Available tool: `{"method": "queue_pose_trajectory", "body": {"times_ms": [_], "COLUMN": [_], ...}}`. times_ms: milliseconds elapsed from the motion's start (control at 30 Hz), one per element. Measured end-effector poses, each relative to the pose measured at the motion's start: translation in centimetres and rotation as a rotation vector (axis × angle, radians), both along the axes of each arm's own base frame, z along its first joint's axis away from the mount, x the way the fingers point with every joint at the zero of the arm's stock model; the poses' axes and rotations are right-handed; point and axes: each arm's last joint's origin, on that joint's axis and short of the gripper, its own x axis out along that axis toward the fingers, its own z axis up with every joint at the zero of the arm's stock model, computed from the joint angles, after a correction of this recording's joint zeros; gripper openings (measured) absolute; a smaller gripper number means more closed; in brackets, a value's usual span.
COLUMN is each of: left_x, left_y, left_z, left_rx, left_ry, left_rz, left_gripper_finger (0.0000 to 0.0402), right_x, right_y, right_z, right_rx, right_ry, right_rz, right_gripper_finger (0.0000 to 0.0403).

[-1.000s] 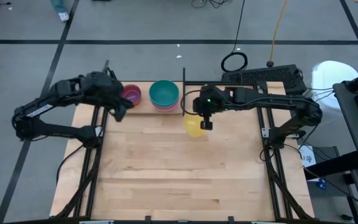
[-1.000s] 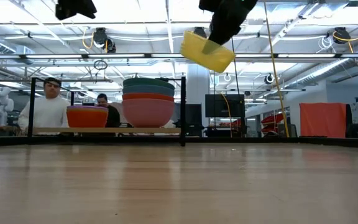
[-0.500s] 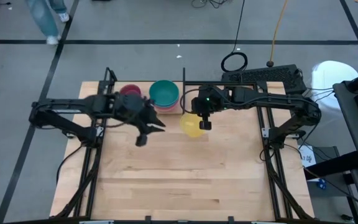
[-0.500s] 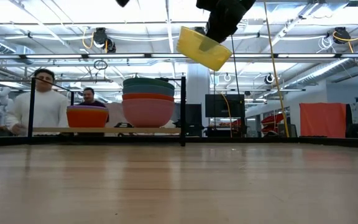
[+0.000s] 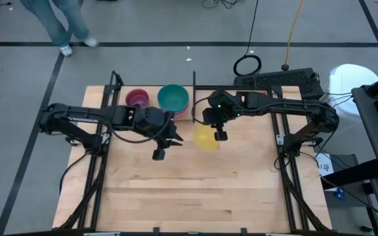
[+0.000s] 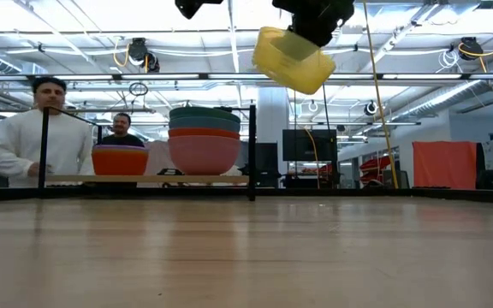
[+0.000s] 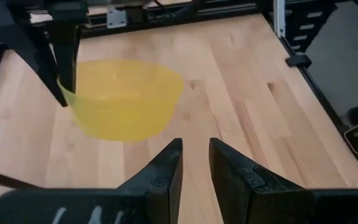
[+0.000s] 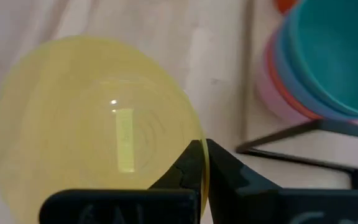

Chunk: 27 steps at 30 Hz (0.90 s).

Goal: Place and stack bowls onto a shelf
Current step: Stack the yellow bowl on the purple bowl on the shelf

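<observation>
High view: straight down, a pale wooden table (image 5: 189,190) with plank seams filled the frame's centre, two dark jointed arms reaching in from left and right.
Yellow bowl: the round, thin-walled, translucent plastic yellow bowl (image 5: 205,137) hung tilted above the table at centre, clear of the wood.
Right gripper: the right gripper (image 5: 219,134) had its jaws clamped together on the yellow bowl's rim.
Left gripper: the left gripper (image 5: 165,145) hovered just left of the yellow bowl, jaws slightly apart, holding nothing.
Shelf: the shelf (image 5: 151,111), a narrow pale board framed by thin black rods, lay along the table's upper edge.
Teal stack: from above a teal bowl (image 5: 173,98) showed, smooth and glossy, with a pink edge beneath it.
Purple stack: a purple bowl (image 5: 137,99) sat to its left.
Low view only: both stacks appeared side-on at left of centre; teal over blue, red and pink (image 6: 204,155) layers; purple over an orange bowl (image 6: 120,161).
Right wrist view only: fingertips (image 8: 194,163) pinched the bowl's thin wall.
Background: two people (image 6: 24,137) stood beyond the shelf.
</observation>
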Motion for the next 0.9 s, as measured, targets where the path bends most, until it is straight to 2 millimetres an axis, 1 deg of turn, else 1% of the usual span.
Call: {"method": "queue_pose_trajectory", "body": {"times_ms": [100,167,267,533,600,667,767,833,900], "left_x": [0.0,0.0,0.0,0.9,1.1,2.0,2.4,3.0,3.2], "left_y": [0.2,0.4,0.8,1.5,1.6,1.5,1.3,1.3,1.3], "left_z": [0.0,0.0,0.0,-0.9,-1.3,-1.8,-1.9,-1.8,-2.0], "left_rx": [-0.048,-0.099,-0.148,-0.202,-0.22,-0.24,-0.263,-0.271,-0.269], "left_ry": [0.008,0.019,0.027,0.023,0.039,0.026,0.006,-0.035,-0.044], "left_rz": [0.042,0.088,0.171,0.537,0.571,0.582,0.583,0.584,0.611], "left_gripper_finger": [0.0086,0.0086,0.0085,0.0085,0.0085,0.0085,0.0085,0.0085,0.0085], "right_x": [0.1,0.2,0.4,0.7,0.7,0.7,0.7,0.8,0.8], "right_y": [0.0,-0.1,0.1,0.8,0.9,1.1,1.3,1.5,1.7], "right_z": [0.0,0.2,0.5,0.7,0.7,0.8,0.7,0.7,0.7], "right_rx": [-0.092,-0.183,-0.263,-0.301,-0.344,-0.369,-0.371,-0.371,-0.372], "right_ry": [0.009,-0.001,-0.022,-0.052,-0.048,-0.046,-0.046,-0.048,-0.049], "right_rz": [-0.083,-0.165,-0.235,-0.272,-0.303,-0.317,-0.31,-0.304,-0.295], "right_gripper_finger": [0.0,0.0,0.0,0.0,0.0,0.0,0.0,0.0,0.0]}}
